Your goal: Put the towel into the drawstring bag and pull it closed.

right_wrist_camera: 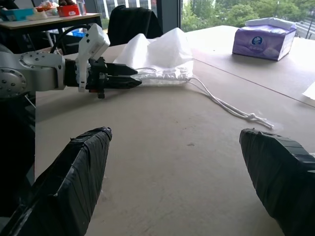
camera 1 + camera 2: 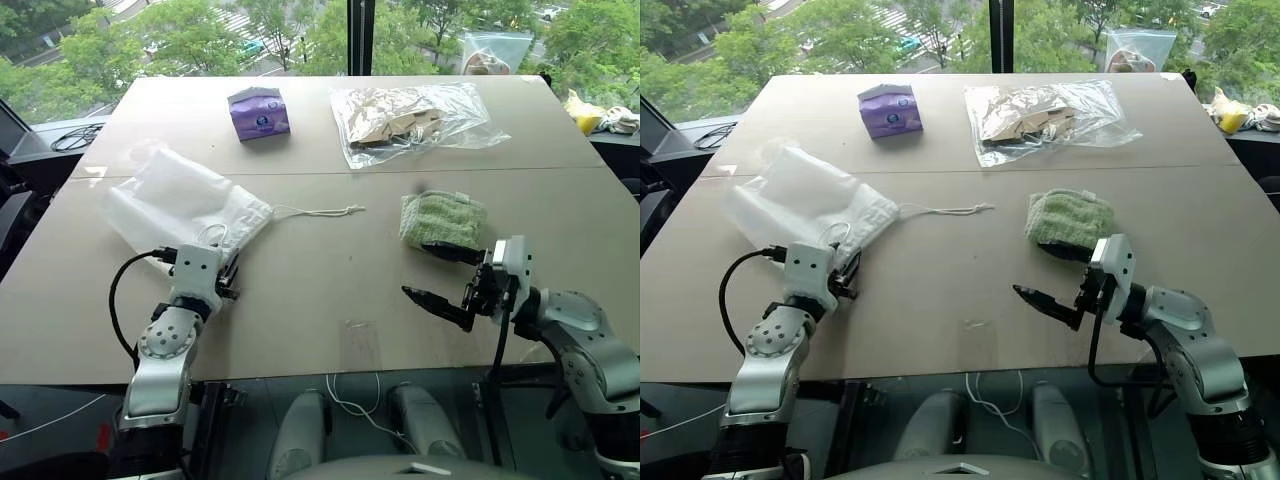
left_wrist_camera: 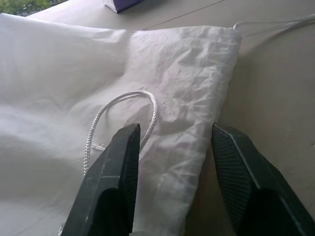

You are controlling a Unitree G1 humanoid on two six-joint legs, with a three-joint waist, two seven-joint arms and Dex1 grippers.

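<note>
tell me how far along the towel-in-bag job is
Nothing is finished. The towel lies folded on the table, outside the drawstring bag, whose cord trails loose. In hand: the left gripper straddles the bag's mouth edge, not clamped. The right gripper is open beside the towel, holding nothing. Left: open the bag, insert the towel, pull it closed.

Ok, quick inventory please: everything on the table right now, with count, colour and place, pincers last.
drawstring bag: one, translucent white, table's left side, one cord trailing toward the centre
towel: one, light green, folded, right of centre
tissue pack: one, purple, far side, left of centre
clear plastic bag: one, brown contents, far side, right of centre
table: one, beige
left pincer: one, black fingers set around the bag's mouth edge, gap still visible
right pincer: one, black fingers wide apart, just near side of the towel, holding nothing
</note>
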